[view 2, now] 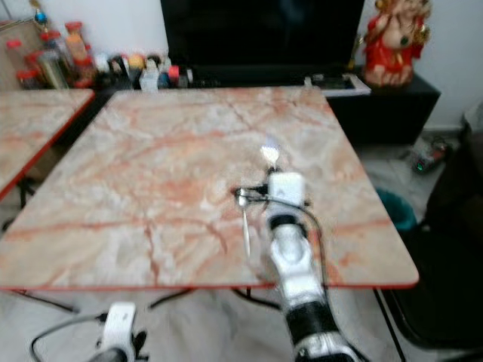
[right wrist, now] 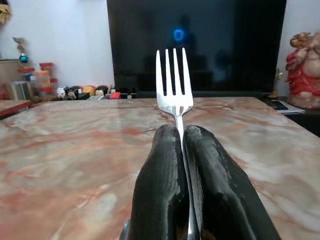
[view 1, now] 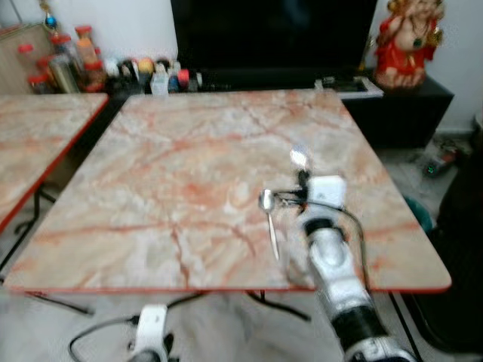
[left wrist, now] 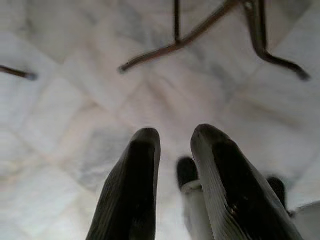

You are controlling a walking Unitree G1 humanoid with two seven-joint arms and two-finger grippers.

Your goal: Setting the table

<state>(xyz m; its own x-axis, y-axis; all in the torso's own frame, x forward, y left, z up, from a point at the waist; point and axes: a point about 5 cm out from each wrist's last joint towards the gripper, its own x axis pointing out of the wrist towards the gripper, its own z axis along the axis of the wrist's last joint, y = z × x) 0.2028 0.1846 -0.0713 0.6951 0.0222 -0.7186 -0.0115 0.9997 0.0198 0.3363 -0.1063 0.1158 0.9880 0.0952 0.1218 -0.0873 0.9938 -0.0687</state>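
Fork (right wrist: 174, 80) in right tool (right wrist: 181, 137)

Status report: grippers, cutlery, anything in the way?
Right gripper shut on fork, over the marble table. Left gripper open, high above the floor. Spoon already laid beside. Nothing blocking.

Silver right arm (view 1: 339, 279), white wrist block, black cable, black claw (right wrist: 181, 150)

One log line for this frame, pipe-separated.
right gripper: shut on fork, over table | spoon: lying on table beside it | left gripper: idle, high over floor, jaws slightly apart
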